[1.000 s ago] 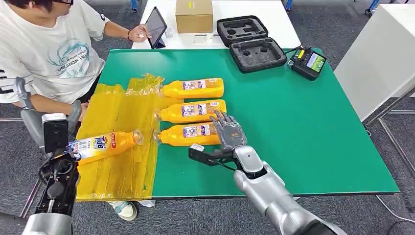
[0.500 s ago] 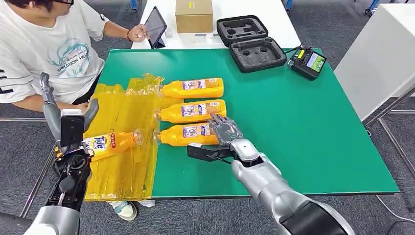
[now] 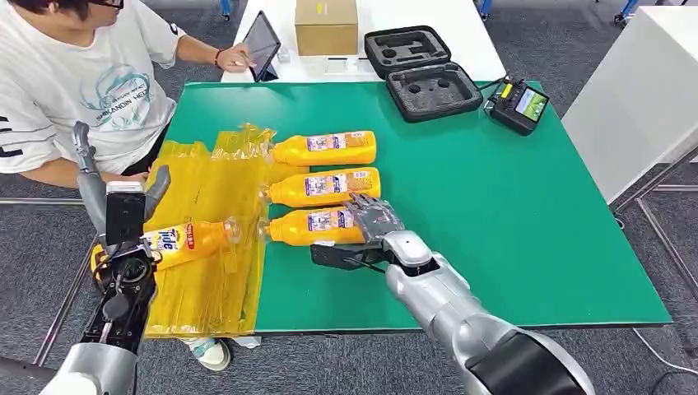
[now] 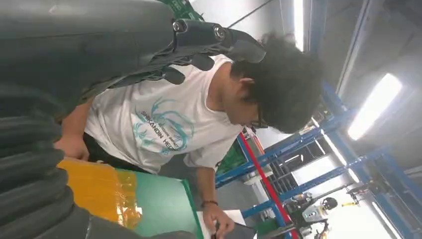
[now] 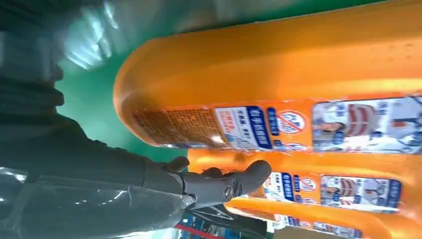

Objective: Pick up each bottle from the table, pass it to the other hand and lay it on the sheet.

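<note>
- Reaching for the nearest bottle (image 3: 317, 225) is the step in hand; three bottles lie in a row on the green table (image 3: 494, 206), caps pointing toward the yellow sheet (image 3: 197, 247), which drapes over the table's left edge.
- Left hand (image 3: 123, 210): raised over the sheet's left part, fingers apart, holding nothing. A fourth bottle (image 3: 185, 240) lies on the sheet just beside it, partly behind the wrist.
- Person in a white shirt (image 3: 74, 82) sits past the table's left edge, one hand at a tablet (image 3: 262, 43) on the white table beyond.
- Right hand (image 3: 374, 218): fingers draped over the base end of the nearest bottle. The right wrist view shows the thumb (image 5: 234, 181) against the orange body, but the grip has not closed.
- To do it well (judgement): wrap the fingers round the body's full width before lifting, keep clear of the middle bottle (image 3: 325, 186) close alongside, and lift level so the base end does not slip out.
- Versus 0.5 s ago: right hand has slid slightly farther onto the bottle; left hand almost unchanged. Versus 1.0 s ago: left hand has moved slightly right over the fourth bottle, which still lies free.
- Far right corner: black case (image 3: 421, 72) and a handheld controller (image 3: 518, 104), unmoved.
</note>
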Available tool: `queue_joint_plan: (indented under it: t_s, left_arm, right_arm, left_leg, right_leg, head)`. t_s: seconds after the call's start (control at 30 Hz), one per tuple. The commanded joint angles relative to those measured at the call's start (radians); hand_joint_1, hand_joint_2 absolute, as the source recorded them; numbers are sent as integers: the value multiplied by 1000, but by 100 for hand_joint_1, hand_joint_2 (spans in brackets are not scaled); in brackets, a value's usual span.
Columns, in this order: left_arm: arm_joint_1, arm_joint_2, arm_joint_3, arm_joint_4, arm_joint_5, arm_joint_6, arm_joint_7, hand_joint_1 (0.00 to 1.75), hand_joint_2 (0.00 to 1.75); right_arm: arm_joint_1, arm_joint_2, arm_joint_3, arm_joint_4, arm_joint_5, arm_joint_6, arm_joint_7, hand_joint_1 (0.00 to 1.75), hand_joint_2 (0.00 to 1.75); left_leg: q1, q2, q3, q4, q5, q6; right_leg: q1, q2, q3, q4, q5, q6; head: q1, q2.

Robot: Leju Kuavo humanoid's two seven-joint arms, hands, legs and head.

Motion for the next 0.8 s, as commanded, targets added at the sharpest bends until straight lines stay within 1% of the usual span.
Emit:
queue_joint_plan:
  t_s: [0.03,0.17,0.2,0.23,0.3,0.5,0.53,0.6,0.63,0.67,0.7,0.73,0.77,0.8]
  left_arm:
    - [-57,-2,-24,105,39,-1,5,0,175]
    - [-57,-2,-36,114,51,-1,5,0,175]
    - [-58,-3,-33,115,45,-1,5,0,175]
    - [-60,-6,-37,121,50,-1,5,0,175]
    - [-63,-4,-43,127,51,-1,5,0,175]
    - [-65,-4,-46,130,55,-1,5,0,175]
    - [-65,-4,-46,130,55,-1,5,0,175]
    - [-65,-2,-49,134,58,-1,5,0,175]
    - [-64,-1,-51,134,59,-1,5,0,175]
    - [-64,0,-52,134,63,-1,5,0,175]
    - [-64,0,-52,134,63,-1,5,0,175]
    - [-63,-1,-56,137,67,-1,5,0,175]
    - [-63,-1,-56,137,67,-1,5,0,175]
    - [-61,-1,-56,141,72,-1,5,0,175]
  right_arm:
    - [-72,12,-26,124,-19,103,25,0,175]
    - [-69,2,-44,136,-37,147,41,0,175]
    - [-67,1,-45,135,-37,146,46,10,175]
    - [-64,-1,-59,136,-52,154,41,33,175]
    - [-61,-5,-70,138,-64,166,33,152,175]
    - [-60,-6,-78,137,-73,169,28,152,175]
    - [-60,-6,-78,137,-73,169,28,152,175]
    - [-60,-7,-75,138,-70,175,28,162,175]
    - [-59,-7,-77,137,-73,174,27,164,175]
    - [-58,-8,-78,136,-73,174,27,164,175]
    - [-58,-8,-78,136,-73,174,27,157,175]
    - [-54,-11,-78,139,-74,175,29,162,175]
    - [-54,-11,-78,139,-74,175,29,157,175]
    - [-49,-13,-78,140,-73,174,32,157,175]
  left_leg:
    - [0,-2,4,0,-2,-1]
    - [0,-3,2,0,-1,-1]
    - [0,-3,3,0,-1,-1]
    - [1,-3,3,0,-1,-1]
    - [1,-4,3,0,-1,-1]
    - [0,-2,1,0,0,0]
    - [1,-3,3,0,-1,-1]
    - [1,-4,4,0,-1,-1]
    - [1,-3,3,0,-1,-1]
    - [0,-2,2,0,0,-1]
    - [1,-3,4,0,-1,-1]
    - [0,-3,3,0,-1,-1]
    - [1,-3,4,0,-1,-1]
    - [1,-3,3,0,-1,-1]
  right_leg:
    - [0,0,5,0,-2,-1]
    - [0,-2,3,0,-1,0]
    - [0,-2,4,0,-2,-1]
    - [0,-2,4,0,-2,-1]
    - [0,-2,4,-1,-2,-1]
    - [0,-2,2,0,-1,0]
    - [0,-2,4,0,-2,-1]
    - [1,-2,5,-1,-2,-1]
    - [0,-2,4,0,-2,-1]
    - [0,-2,3,0,-1,0]
    - [0,-2,5,0,-2,-1]
    - [0,-2,4,0,-1,0]
    - [0,-2,5,0,-2,-1]
    - [1,-2,4,-1,-1,0]
  head:
    - [0,0]
    - [0,0]
    - [0,0]
    - [0,0]
    - [0,0]
    - [0,0]
    - [0,0]
    - [0,0]
    - [0,0]
    - [0,0]
    - [0,0]
    - [0,0]
    - [0,0]
    - [0,0]
